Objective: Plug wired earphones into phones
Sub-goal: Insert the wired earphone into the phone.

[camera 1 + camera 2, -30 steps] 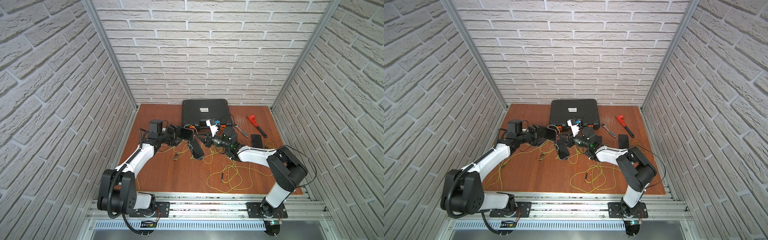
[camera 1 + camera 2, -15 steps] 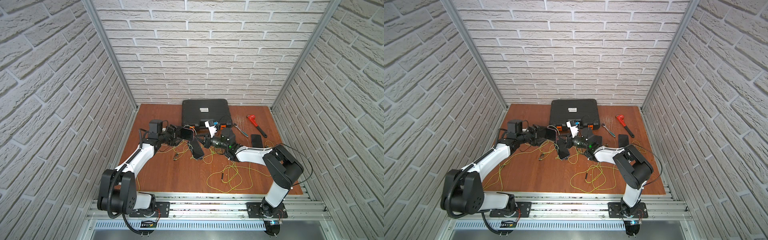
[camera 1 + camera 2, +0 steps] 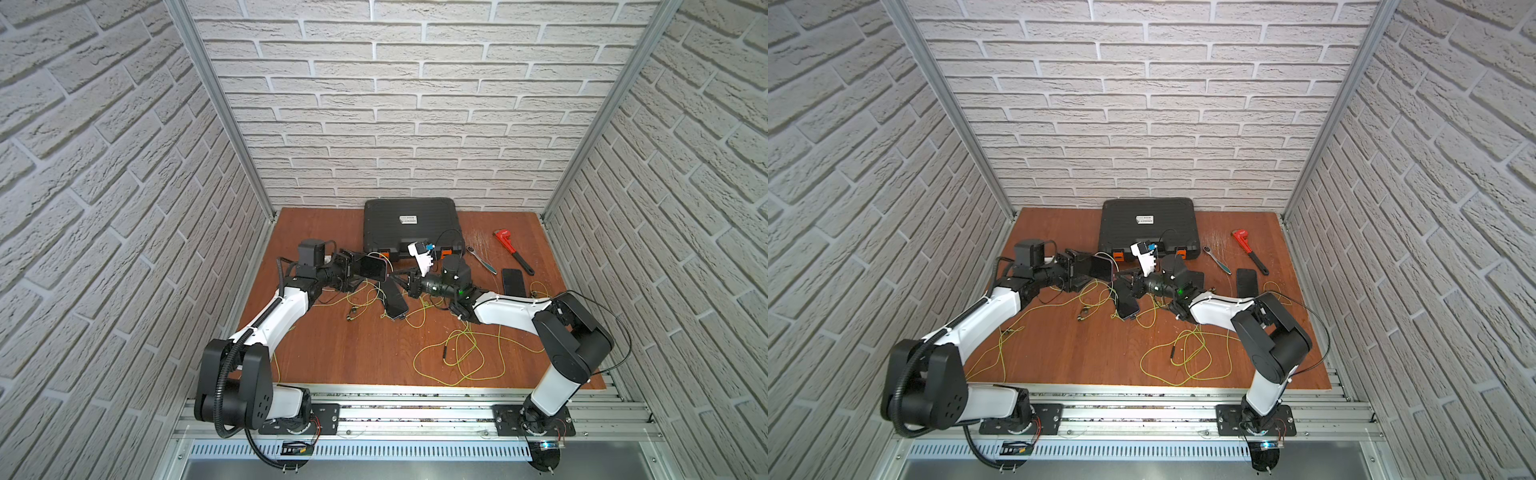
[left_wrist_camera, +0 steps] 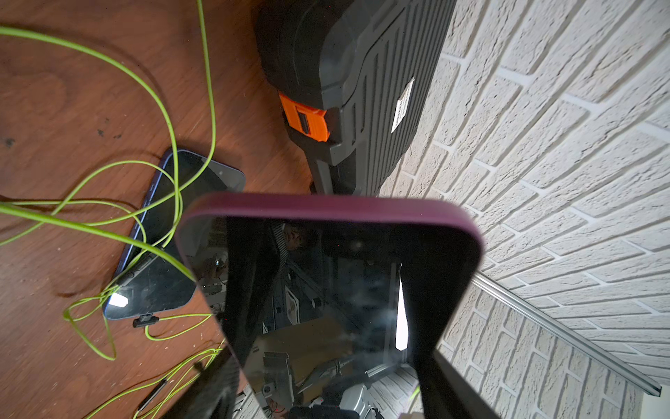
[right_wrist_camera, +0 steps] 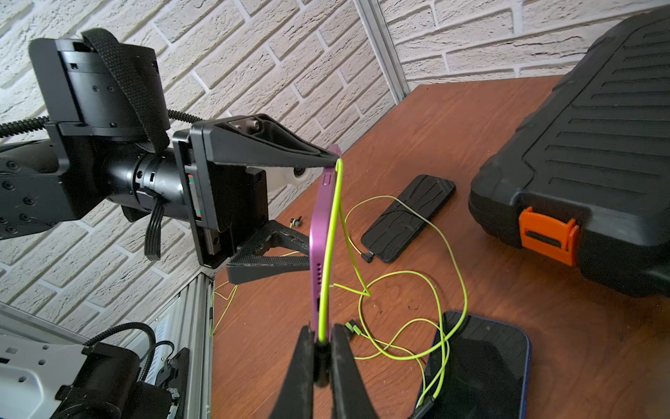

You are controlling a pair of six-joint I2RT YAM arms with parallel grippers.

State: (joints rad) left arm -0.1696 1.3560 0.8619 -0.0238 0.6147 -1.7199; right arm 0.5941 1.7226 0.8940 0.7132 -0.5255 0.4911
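Note:
My left gripper (image 3: 360, 268) is shut across the width of a purple-edged phone (image 3: 372, 266) and holds it on edge above the table. The dark screen of that phone (image 4: 333, 290) fills the left wrist view. My right gripper (image 5: 321, 344) is shut on the dark plug (image 5: 321, 359) of one set of earphones, right at the phone's purple end (image 5: 319, 225). The yellow-green cord (image 5: 331, 232) runs up along that edge. A blue-edged phone (image 4: 170, 254) lies flat with a plug (image 4: 145, 321) at its end and cords over it. A ribbed-back phone (image 5: 409, 217) lies beyond it.
A black case with orange latches (image 3: 409, 226) stands at the back. A red pipe wrench (image 3: 513, 255), a ratchet (image 3: 482, 259) and another phone (image 3: 513, 282) lie at the right. Loose cord loops (image 3: 457, 353) spread over the front of the table.
The right arm's elbow has shifted slightly to the left and back. Both grips and the held phone look unchanged.

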